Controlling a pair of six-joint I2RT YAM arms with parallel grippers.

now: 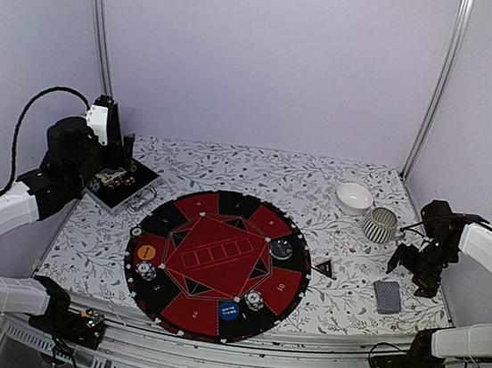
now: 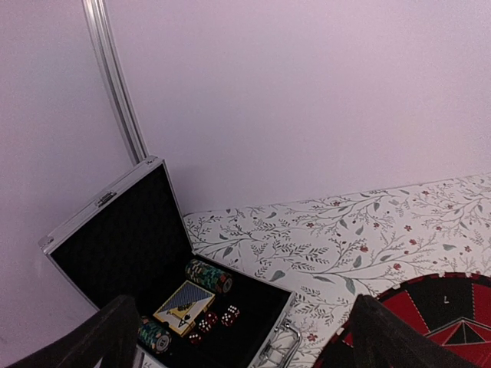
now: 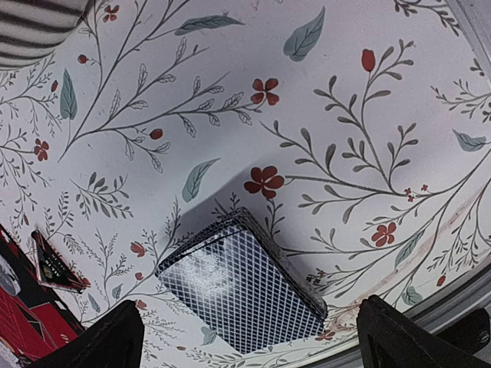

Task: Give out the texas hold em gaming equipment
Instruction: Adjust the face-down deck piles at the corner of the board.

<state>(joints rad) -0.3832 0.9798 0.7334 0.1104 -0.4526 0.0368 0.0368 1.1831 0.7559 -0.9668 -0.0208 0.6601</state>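
Top view: a round game mat [image 1: 218, 261] lies mid-desk [image 1: 347, 315] and carries an orange button [image 1: 146, 251], a blue button [image 1: 229, 309] and chips [image 1: 146, 271]. A triangle marker [image 1: 324, 266] sits just off its right edge. The card deck [image 1: 387, 296] lies far right, near a ribbed cup [image 1: 379, 225] and a white bowl [image 1: 354, 197].
Left wrist view: the left gripper [image 2: 244, 307] is spread wide and empty, above an open case [image 2: 115, 245] holding chip rolls [image 2: 209, 274] and red dice [image 2: 219, 316].
Right wrist view: the right gripper [image 3: 249, 314] is wide apart and empty, over the card deck, not touching it.

The left hand [image 2: 245, 345] sits raised, the right hand [image 3: 245, 337] low, both with fingers spread wide.
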